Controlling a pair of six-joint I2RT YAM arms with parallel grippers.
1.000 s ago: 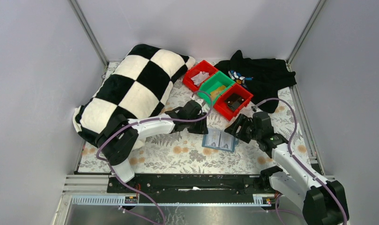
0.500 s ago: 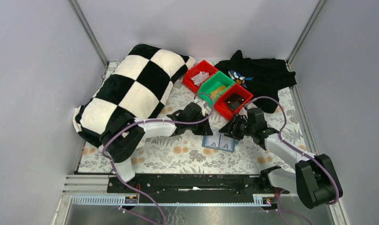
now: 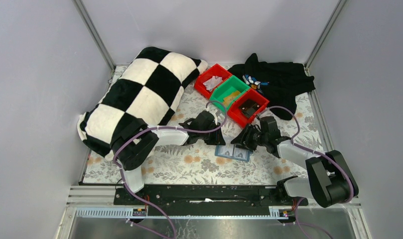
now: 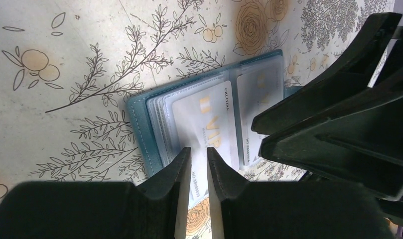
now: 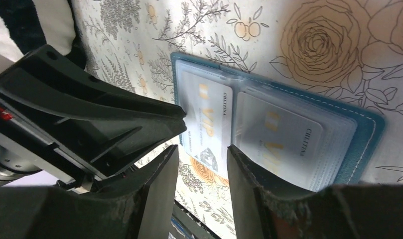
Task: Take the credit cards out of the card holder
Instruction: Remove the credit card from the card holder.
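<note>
The teal card holder [image 3: 232,152] lies open on the floral cloth. It also shows in the left wrist view [image 4: 139,127] and the right wrist view [image 5: 361,127]. One pale "VIP" credit card [image 4: 209,119] [image 5: 207,124] sits inside the clear pocket of one panel. A second card [image 5: 284,137] sits in the other pocket. My left gripper [image 3: 214,138] [image 4: 198,155] hovers over the card in the left pocket, jaws a narrow gap apart, holding nothing. My right gripper [image 3: 240,141] [image 5: 203,152] is open, low at the holder's back right edge, facing the left gripper.
A black-and-white checkered pillow [image 3: 139,94] lies at the back left. Red and green bins [image 3: 231,94] stand just behind the grippers. A black cloth [image 3: 279,79] lies at the back right. The two grippers are very close to each other over the holder.
My right gripper has swung left and lower, up to the holder beside the left gripper. My left gripper has shifted slightly. The holder has stayed put.
</note>
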